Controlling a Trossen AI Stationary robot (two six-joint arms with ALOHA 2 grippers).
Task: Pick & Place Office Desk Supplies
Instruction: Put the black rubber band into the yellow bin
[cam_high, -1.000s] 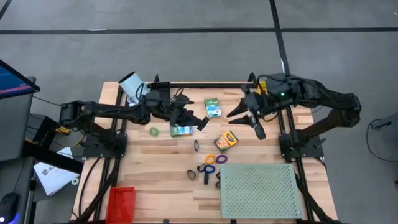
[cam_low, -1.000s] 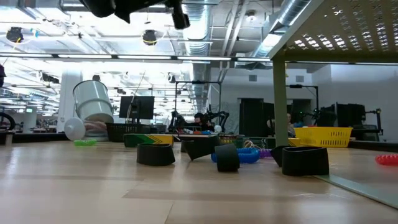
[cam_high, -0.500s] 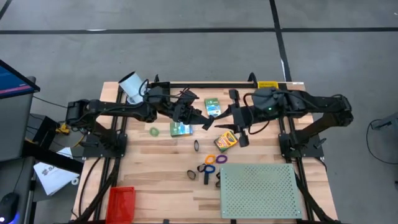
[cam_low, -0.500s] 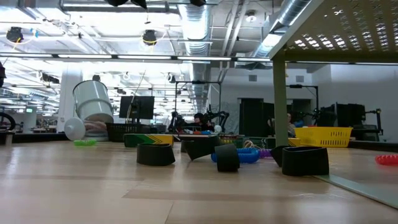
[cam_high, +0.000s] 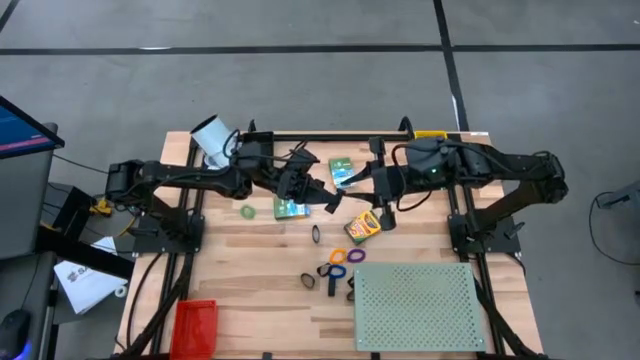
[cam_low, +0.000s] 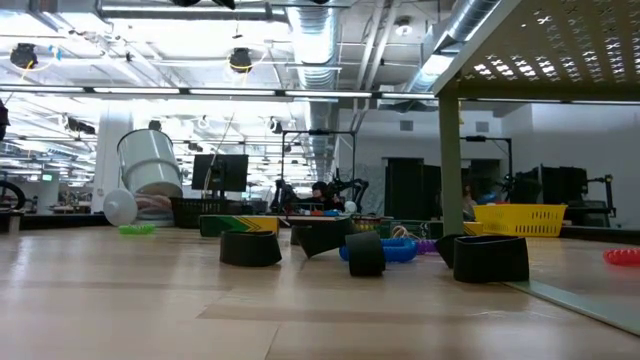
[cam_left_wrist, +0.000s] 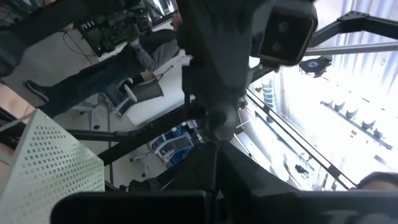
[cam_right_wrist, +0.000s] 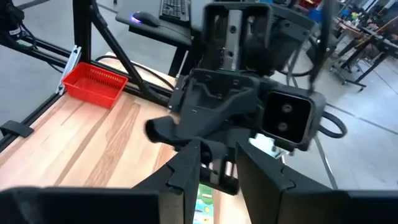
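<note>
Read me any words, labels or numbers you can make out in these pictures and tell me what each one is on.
None can be read.
Crayon box: printing too small to read.
Two green boxes: printing too small to read.
Yellow label on the table frame: too small to read.
Papers on the floor beside the table: blurred, unreadable.

Both arms are dark, almost black, built from slim tube links with rounded joint housings. The right arm (cam_high: 500, 165) carries a yellow label and a small green light near its wrist. The left arm (cam_high: 180, 178) has thin black cables along it. Each wrist holds a boxy camera module (cam_right_wrist: 285, 118) with round lenses.
</note>
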